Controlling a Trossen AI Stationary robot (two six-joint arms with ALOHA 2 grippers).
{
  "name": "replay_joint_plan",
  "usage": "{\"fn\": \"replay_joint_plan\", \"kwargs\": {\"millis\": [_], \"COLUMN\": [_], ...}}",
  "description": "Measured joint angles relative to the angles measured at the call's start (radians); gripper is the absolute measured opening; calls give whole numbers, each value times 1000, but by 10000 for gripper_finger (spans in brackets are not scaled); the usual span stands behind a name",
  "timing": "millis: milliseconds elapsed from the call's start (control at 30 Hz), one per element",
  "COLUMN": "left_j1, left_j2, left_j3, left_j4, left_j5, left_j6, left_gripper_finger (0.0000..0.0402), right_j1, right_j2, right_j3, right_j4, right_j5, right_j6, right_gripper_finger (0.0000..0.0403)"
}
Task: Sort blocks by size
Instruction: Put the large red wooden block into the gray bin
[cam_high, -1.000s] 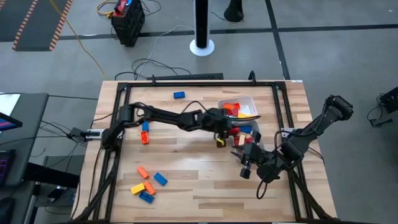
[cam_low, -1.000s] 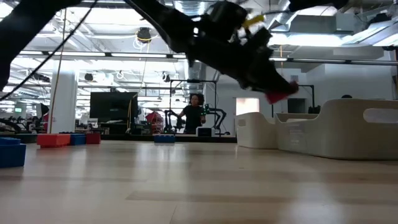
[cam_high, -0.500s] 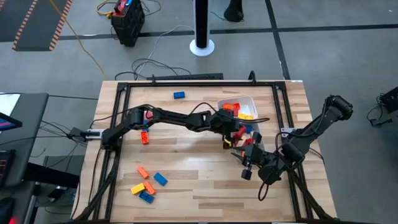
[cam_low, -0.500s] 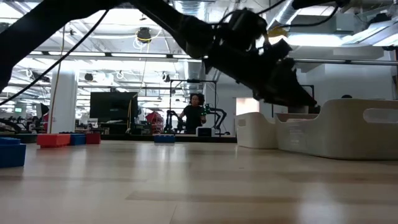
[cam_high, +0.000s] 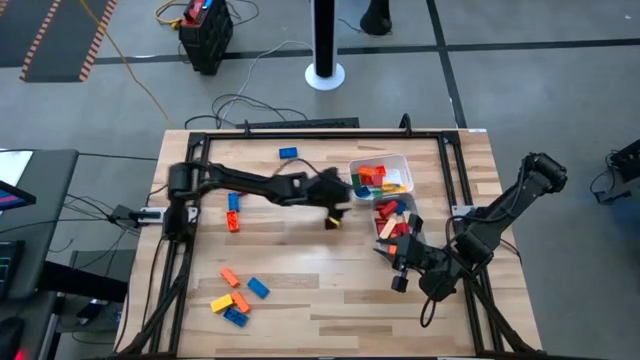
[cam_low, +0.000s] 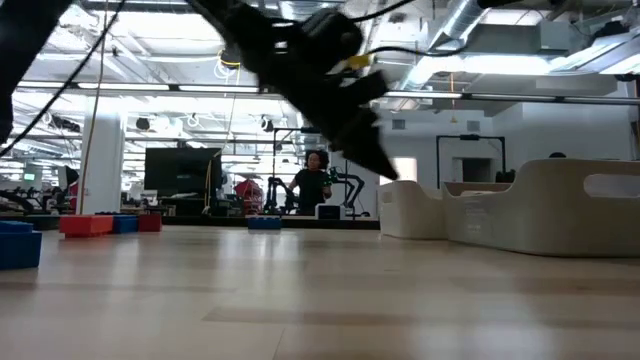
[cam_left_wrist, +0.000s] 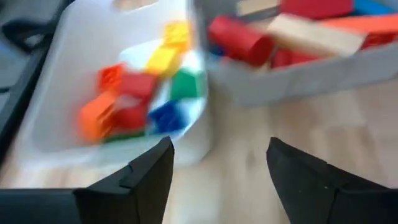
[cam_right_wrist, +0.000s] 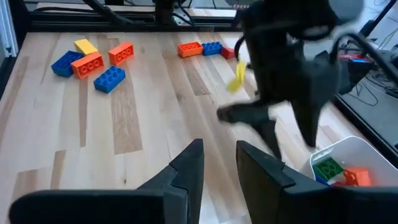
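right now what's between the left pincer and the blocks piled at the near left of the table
Bare wood only. In the high view, nothing lies between the left pincer and the block cluster; the red and blue blocks sit off to the side.

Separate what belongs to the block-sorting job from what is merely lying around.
Job:
loose blocks
sorted blocks
white tub
clear tub
left gripper, open, empty
right gripper

Lying about:
black box and cables on the floor

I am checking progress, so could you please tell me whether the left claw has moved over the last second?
Yes. The left claw has pulled back from the white tub, toward the table's middle.
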Motion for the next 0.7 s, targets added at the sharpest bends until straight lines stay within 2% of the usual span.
{"fn": "replay_joint_plan", "kwargs": {"millis": [300,400,533,633,700], "left_j1": [73,83,81,97,121], "left_j2": [-384,-519,-671,-729,-741], "left_j3": [-403,-501,-576,-600,-603], "left_j4": [10,-87,-306,-470,-555], "left_j5": [-36,-108,-209,-286,-297], "left_j6": [-39,-82,-176,-260,-318], "left_gripper_finger": [235,235,235,235,235], "right_j1": [-18,-23,-34,-48,-59], "right_j2": [0,3,4,4,4], "right_j3": [0,0,0,0,0], "right_j4": [-4,-5,-4,-3,7], "right_j5": [0,1,1,1,1], "right_j6": [-3,-3,-3,-3,-3], "right_gripper_finger": [123,123,123,123,123]}}
